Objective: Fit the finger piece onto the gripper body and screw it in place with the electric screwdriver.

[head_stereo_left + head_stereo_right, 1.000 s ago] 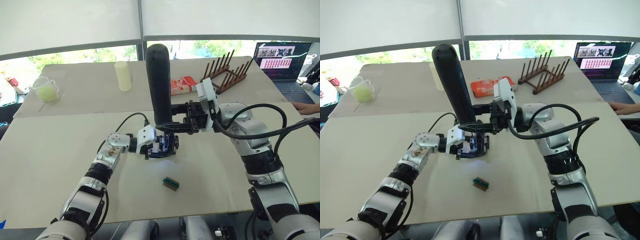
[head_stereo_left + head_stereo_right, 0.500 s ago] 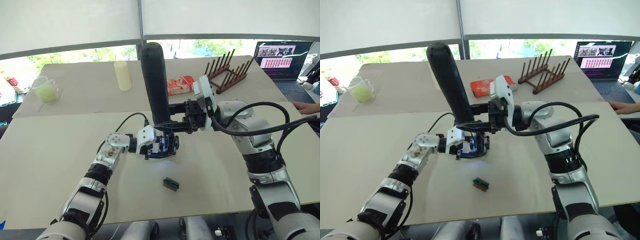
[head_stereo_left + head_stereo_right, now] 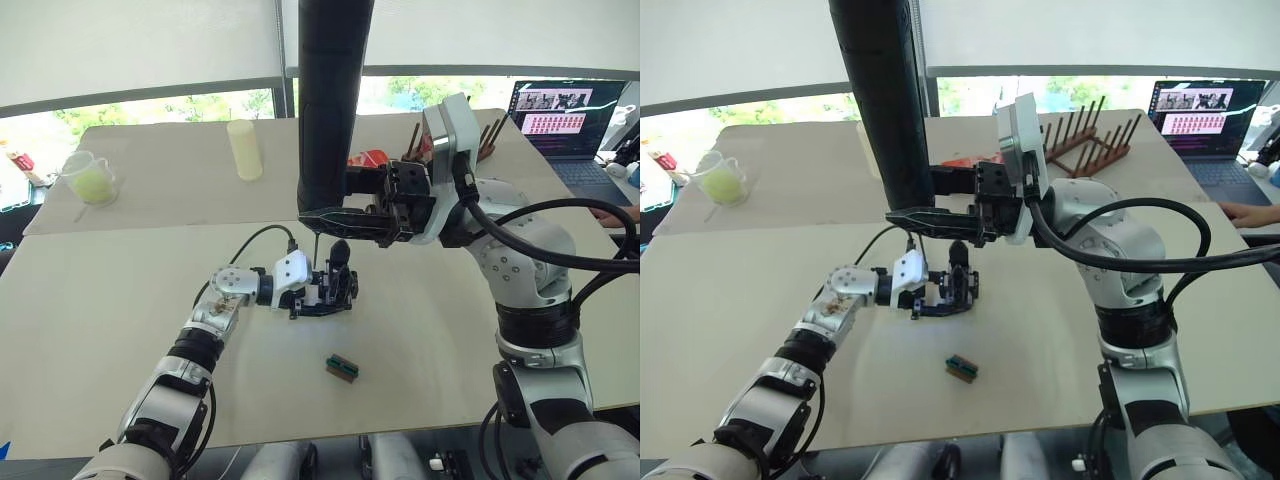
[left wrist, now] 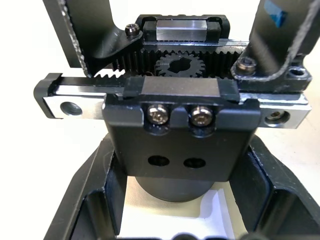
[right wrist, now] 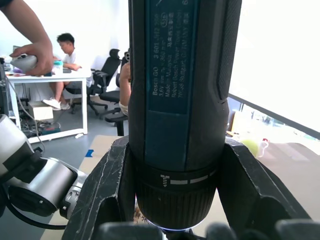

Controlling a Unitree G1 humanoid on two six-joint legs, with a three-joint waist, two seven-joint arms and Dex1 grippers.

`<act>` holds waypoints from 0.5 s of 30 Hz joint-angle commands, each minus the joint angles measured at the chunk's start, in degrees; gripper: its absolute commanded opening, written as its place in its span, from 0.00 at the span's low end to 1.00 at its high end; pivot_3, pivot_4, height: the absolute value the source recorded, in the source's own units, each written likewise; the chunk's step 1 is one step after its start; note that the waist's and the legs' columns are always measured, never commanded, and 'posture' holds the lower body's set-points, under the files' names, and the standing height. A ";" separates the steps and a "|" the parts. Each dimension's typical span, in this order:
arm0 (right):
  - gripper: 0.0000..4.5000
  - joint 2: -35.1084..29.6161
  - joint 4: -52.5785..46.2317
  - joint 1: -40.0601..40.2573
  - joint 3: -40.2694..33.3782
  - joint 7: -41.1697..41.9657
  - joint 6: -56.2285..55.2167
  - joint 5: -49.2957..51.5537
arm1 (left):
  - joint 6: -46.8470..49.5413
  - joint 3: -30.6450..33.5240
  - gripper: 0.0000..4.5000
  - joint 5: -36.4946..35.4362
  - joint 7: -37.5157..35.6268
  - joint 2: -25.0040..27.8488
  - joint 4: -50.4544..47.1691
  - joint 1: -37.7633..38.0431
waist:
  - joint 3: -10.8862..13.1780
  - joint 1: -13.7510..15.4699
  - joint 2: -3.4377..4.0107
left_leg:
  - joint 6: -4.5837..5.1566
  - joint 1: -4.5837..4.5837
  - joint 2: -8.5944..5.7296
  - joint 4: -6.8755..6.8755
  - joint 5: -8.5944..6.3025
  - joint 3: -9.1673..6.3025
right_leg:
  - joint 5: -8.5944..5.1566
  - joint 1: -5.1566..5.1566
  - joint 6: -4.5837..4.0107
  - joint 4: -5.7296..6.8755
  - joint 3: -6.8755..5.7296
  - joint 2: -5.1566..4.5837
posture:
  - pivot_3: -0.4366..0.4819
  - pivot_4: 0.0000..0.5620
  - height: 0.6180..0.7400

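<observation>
The gripper body [image 3: 330, 288] is a black assembly lying on the table's middle, and my left gripper [image 3: 308, 298] is shut on its round base. In the left wrist view its toothed rack, gear and two screw heads [image 4: 159, 114] face the camera. The finger piece [image 3: 340, 254] stands on the body as a black point sticking up. My right gripper [image 3: 345, 216] is shut on the electric screwdriver [image 3: 335, 100]. The screwdriver is upright above the body, its thin bit [image 3: 316, 244] just clear of it to the left of the finger piece.
A small green-brown block [image 3: 342, 367] lies nearer the front edge. On the far table are a yellow cylinder [image 3: 246, 150], a cup with a green ball [image 3: 95, 181], a red packet [image 3: 368, 158], a wooden rack [image 3: 488, 135] and a laptop [image 3: 558, 115]. A person's hand [image 3: 610, 212] rests at the right edge.
My right gripper has lifted the screwdriver straight up off the gripper body and stood it upright. The blue glow on the body is gone. The left gripper has not moved.
</observation>
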 commanded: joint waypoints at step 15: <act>0.42 -7.00 -8.59 3.53 -5.28 3.13 6.19 11.81 | 7.06 3.63 1.00 -4.86 -7.72 12.27 -15.19 6.38 | 0.02 -0.24 0.01 | 0.00 -0.10 -0.01 -0.11 -0.01 0.00 | 0.00 -0.19 0.00 0.02 0.03 -0.02 | 0.48 0.27 1.00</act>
